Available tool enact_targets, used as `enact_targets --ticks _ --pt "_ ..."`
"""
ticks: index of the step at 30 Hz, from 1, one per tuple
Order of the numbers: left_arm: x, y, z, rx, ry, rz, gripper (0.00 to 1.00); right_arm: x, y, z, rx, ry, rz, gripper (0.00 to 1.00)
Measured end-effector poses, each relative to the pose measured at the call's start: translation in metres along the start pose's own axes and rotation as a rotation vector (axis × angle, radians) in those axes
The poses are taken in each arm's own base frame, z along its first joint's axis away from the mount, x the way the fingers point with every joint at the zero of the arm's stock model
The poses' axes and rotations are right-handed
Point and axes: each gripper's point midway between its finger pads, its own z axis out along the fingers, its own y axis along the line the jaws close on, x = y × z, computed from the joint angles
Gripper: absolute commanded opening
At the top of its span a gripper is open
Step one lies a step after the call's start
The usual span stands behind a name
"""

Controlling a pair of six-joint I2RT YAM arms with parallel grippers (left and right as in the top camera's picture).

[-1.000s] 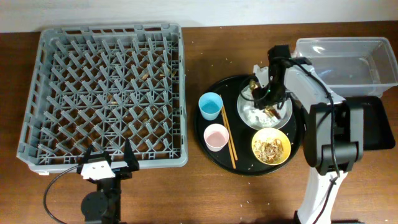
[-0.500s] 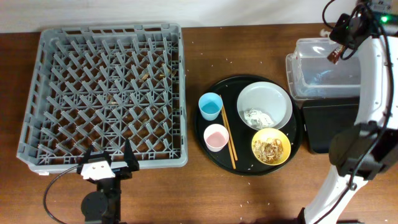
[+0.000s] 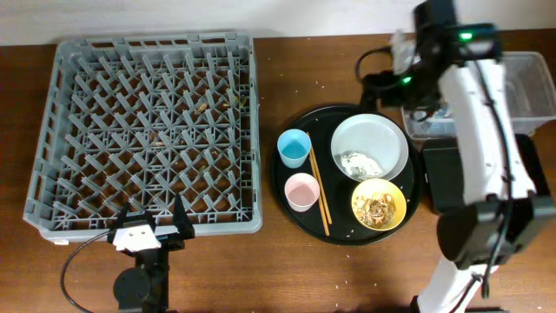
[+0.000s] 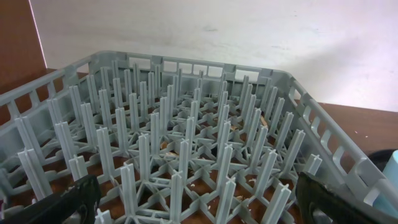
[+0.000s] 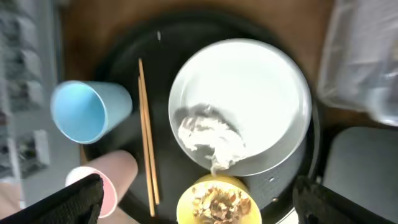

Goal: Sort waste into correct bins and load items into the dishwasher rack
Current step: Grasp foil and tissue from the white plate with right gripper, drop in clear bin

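The grey dishwasher rack [image 3: 156, 42] fills the left of the table, and its pegs [image 4: 186, 124] fill the left wrist view. My left gripper [image 3: 148, 228] [image 4: 199, 208] rests open at the rack's near edge, holding nothing. On a round black tray [image 3: 347, 233] lie the pale plate [image 3: 382, 139] [image 5: 249, 81] with a crumpled white napkin [image 3: 356, 162] [image 5: 208, 137], a yellow bowl [image 3: 378, 205] [image 5: 217, 202] of brown scraps, a blue cup [image 3: 294, 147] [image 5: 87, 112], a pink cup [image 3: 301, 191] [image 5: 102, 180] and chopsticks [image 3: 319, 193] [image 5: 147, 130]. My right gripper [image 3: 391, 78] [image 5: 208, 208] hangs open high above the tray, empty.
The clear tub [image 3: 530, 83] [image 5: 367, 62] stands at the back right, partly hidden by my right arm. The shallow black tray [image 3: 445, 178] [image 5: 360, 168] lies in front of it. Crumbs are scattered on the brown table [image 3: 287, 69].
My right arm lifted from the plate, swung to the clear tub with a small brown piece, then came back left over the round tray. Its jaws are now open and empty.
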Motion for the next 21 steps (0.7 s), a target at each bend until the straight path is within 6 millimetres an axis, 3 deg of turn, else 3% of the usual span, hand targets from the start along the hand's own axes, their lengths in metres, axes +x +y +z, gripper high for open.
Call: enact_targets --ticks 2,3,4,6,7,9,10,12,13,16,17,18,19,20,21 --pt "0.0 0.0 0.0 0.0 0.0 0.0 0.99 0.026 0.008 0.062 0.033 0.126 -0.023 0.91" --pt "0.0 0.0 0.0 0.0 0.001 0.0 0.99 0.032 0.009 0.08 0.037 0.132 0.001 0.89" --pt "0.0 0.0 0.0 0.0 -0.001 0.0 0.99 0.052 0.006 0.112 0.05 0.184 0.054 0.87" --pt "0.0 0.0 0.0 0.0 0.0 0.0 0.99 0.066 -0.002 0.143 0.062 0.198 0.113 0.86" --pt "0.0 0.0 0.0 0.0 -0.001 0.0 0.99 0.086 -0.007 0.158 0.073 0.239 0.131 0.83" --pt "0.0 0.0 0.0 0.0 0.0 0.0 0.99 0.093 -0.009 0.176 0.058 0.224 0.138 0.67" --pt "0.0 0.0 0.0 0.0 0.0 0.0 0.99 0.091 -0.009 0.175 0.056 0.211 0.139 0.59" --pt "0.0 0.0 0.0 0.0 0.0 0.0 0.99 0.096 -0.011 0.178 0.065 0.222 0.15 0.16" --pt "0.0 0.0 0.0 0.0 0.0 0.0 0.99 0.096 -0.011 0.178 0.065 0.223 0.147 0.04" --pt "0.0 0.0 0.0 0.0 0.0 0.0 0.99 0.099 -0.013 0.171 0.078 0.253 0.161 0.04" --pt "0.0 0.0 0.0 0.0 0.0 0.0 0.99 0.084 -0.011 0.159 0.075 0.224 0.162 0.04" --pt "0.0 0.0 0.0 0.0 0.0 0.0 0.99 0.054 -0.01 0.136 0.072 0.148 0.161 0.04" --pt "0.0 0.0 0.0 0.0 0.0 0.0 0.99 0.019 -0.014 0.1 0.083 0.037 0.169 0.04" --pt "0.0 0.0 0.0 0.0 0.0 0.0 0.99 -0.018 -0.026 0.057 0.115 -0.106 0.19 0.04" --pt "0.0 0.0 0.0 0.0 0.0 0.0 0.99 -0.04 -0.048 0.015 0.176 -0.222 0.251 0.04"
